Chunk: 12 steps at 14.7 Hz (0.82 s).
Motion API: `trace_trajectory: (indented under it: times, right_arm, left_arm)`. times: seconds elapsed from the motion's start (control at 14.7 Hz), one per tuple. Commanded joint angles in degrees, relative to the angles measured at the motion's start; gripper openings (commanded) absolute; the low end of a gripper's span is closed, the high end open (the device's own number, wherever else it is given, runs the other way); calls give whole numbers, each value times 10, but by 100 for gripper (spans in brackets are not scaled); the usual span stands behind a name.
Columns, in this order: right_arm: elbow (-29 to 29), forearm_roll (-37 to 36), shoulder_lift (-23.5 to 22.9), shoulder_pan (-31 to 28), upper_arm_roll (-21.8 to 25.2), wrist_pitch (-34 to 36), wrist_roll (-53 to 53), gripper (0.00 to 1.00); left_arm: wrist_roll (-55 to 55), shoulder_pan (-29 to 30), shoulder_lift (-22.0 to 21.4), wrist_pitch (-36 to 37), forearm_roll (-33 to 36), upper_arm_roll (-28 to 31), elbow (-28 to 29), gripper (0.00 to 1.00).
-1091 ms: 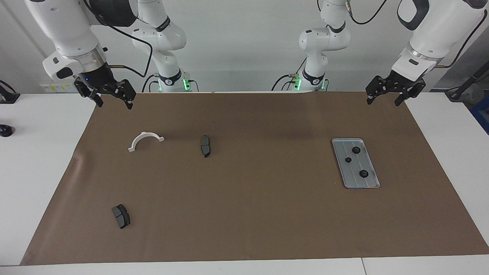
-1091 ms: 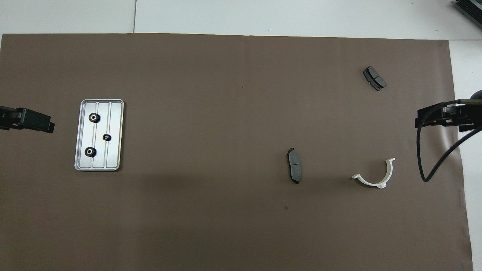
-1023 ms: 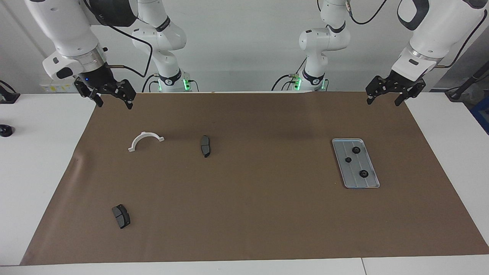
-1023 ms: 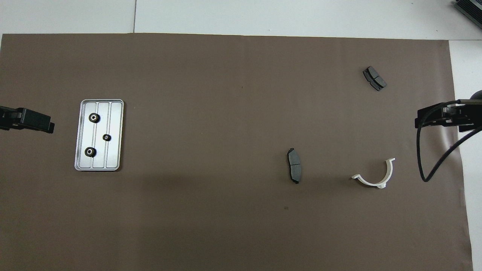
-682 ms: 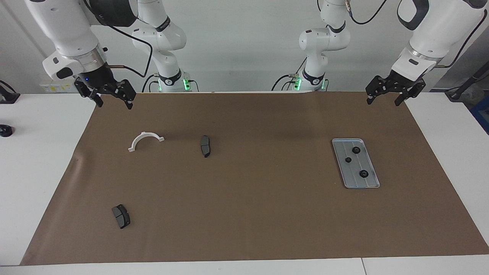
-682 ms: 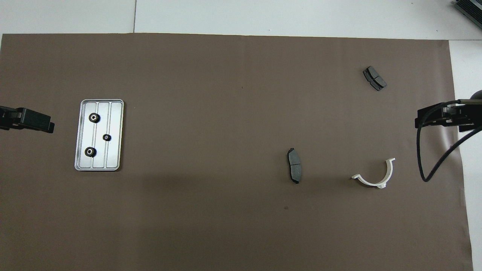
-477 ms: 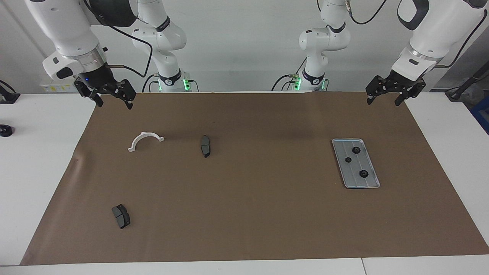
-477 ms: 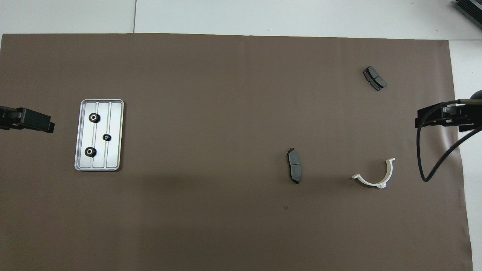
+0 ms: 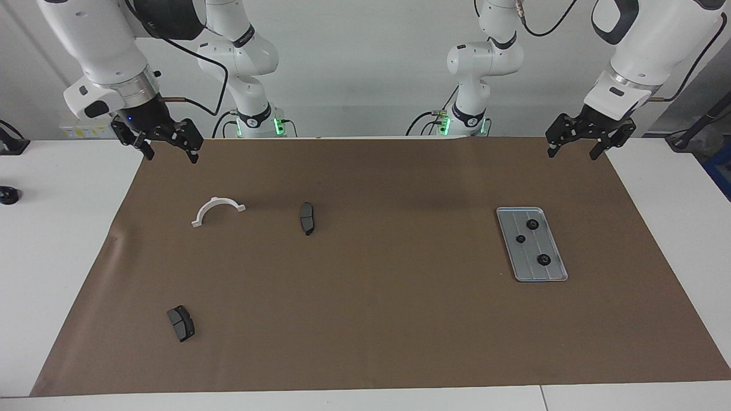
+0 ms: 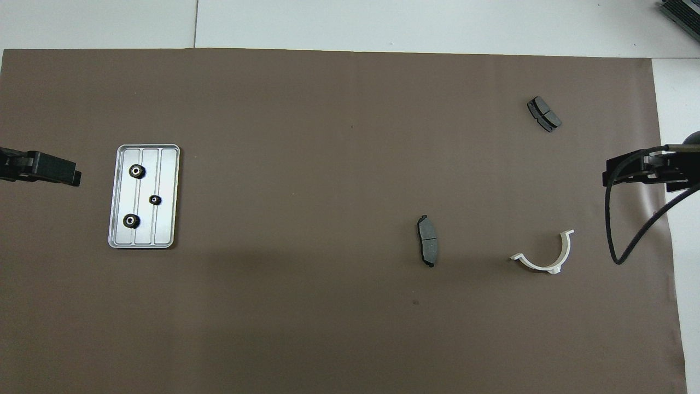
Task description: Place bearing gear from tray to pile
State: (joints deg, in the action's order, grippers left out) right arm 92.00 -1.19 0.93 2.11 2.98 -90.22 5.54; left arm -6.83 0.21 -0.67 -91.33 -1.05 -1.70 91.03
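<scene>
The silver tray [image 9: 528, 270] [image 10: 167, 180] lies on the brown mat toward the left arm's end of the table. Three black bearing gears sit in it: one [image 9: 532, 224] [image 10: 136, 171], a smaller one [image 9: 520, 238] [image 10: 155, 200] and another [image 9: 543, 260] [image 10: 130, 220]. The pile is scattered toward the right arm's end: a white half-ring bracket [image 9: 217, 209] [image 10: 547, 257] and two dark brake pads [image 9: 306, 218] [image 9: 181, 323]. My left gripper [image 9: 572, 153] [image 10: 52, 168] hangs open and empty over the mat's edge. My right gripper [image 9: 171, 156] [image 10: 637, 171] hangs open and empty over the mat's edge.
The brown mat [image 9: 388, 308] covers most of the white table. A black cable [image 10: 615, 230] loops down from the right arm near the bracket. A small black object [image 9: 8, 195] sits on the white table past the right arm's end of the mat.
My left gripper has shifted slightly over the mat's edge. The right arm, the gears and the pile parts have not moved.
</scene>
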Motion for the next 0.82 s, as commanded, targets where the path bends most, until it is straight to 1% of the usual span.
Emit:
trace_trajectory:
  times: [0.0, 0.27, 0.55, 0.75]
  right_arm:
    - [12, 7, 13, 0, 0, 4, 7, 100]
    - [12, 7, 13, 0, 0, 4, 7, 100]
    - [12, 7, 13, 0, 0, 4, 7, 100]
    - [12, 7, 13, 0, 0, 5, 7, 100]
  left_arm:
    - [-3, -9, -17, -32, -1, 7, 37, 100]
    - [-3, -9, -36, -114, -1, 6, 110, 100]
    - [-3, -10, -36, -196, -1, 6, 182, 100]
    - [-3, -11, -27, -279, -2, 6, 244, 100]
